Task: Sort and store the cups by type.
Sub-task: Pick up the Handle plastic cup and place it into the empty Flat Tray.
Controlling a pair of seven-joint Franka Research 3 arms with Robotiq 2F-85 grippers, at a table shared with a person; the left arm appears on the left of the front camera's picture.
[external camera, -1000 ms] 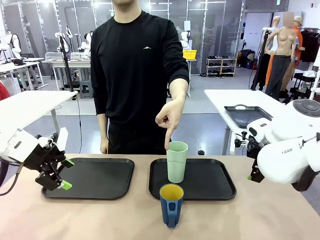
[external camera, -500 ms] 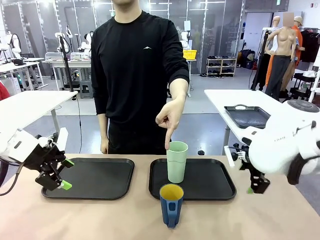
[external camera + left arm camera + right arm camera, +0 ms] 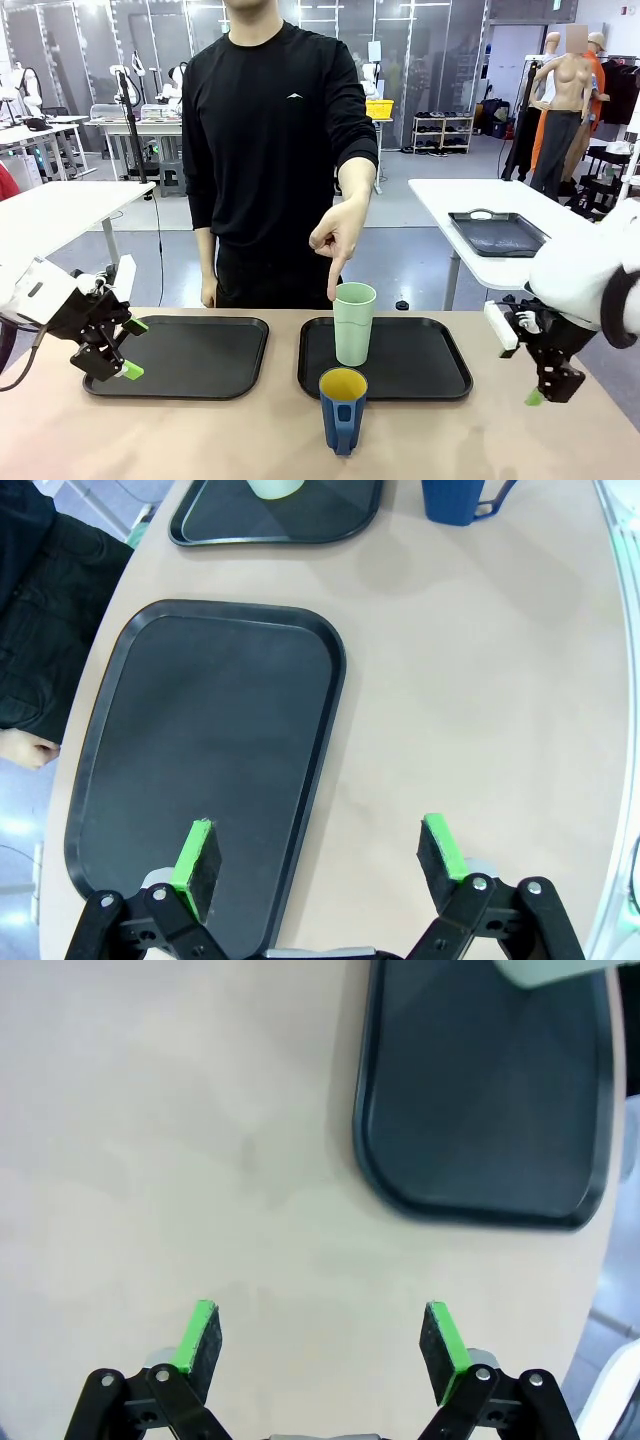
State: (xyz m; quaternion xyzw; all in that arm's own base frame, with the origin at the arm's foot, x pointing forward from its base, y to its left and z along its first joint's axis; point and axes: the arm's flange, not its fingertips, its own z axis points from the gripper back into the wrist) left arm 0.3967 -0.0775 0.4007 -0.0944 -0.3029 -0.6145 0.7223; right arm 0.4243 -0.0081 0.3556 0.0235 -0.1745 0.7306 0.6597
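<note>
At the surface's (image 3: pixel 250 440) left edge, the left arm (image 3: pixel 45 295) hangs low with its wrist tilted. Its jaws are released, one above the other, at the left tray's (image 3: pixel 180 355) outer rim. At the right edge the right arm (image 3: pixel 585 275) bends down, its jaws also released and aimed at bare surface, apart from the right tray (image 3: pixel 420 362).

A person at the far side lowers one hand (image 3: pixel 335 240), forefinger pointing down at the tumbler's (image 3: pixel 354 325) rim. Whether the fingertip touches it I cannot tell. The tumbler stands upright on the right tray's left part. The mug (image 3: pixel 343 410) stands upright on the surface just in front of that tray, handle toward the robot.

The left wrist view adds that one pad (image 3: pixel 197 865) hangs over the left tray's corner and the other over bare surface, with the rim between them. Mug and tumbler lie far ahead, well apart from these jaws.

The right wrist view shows bare surface between the right pads (image 3: pixel 445 1345). The right tray lies ahead, and a pale blur at the frame's top is probably the tumbler.
</note>
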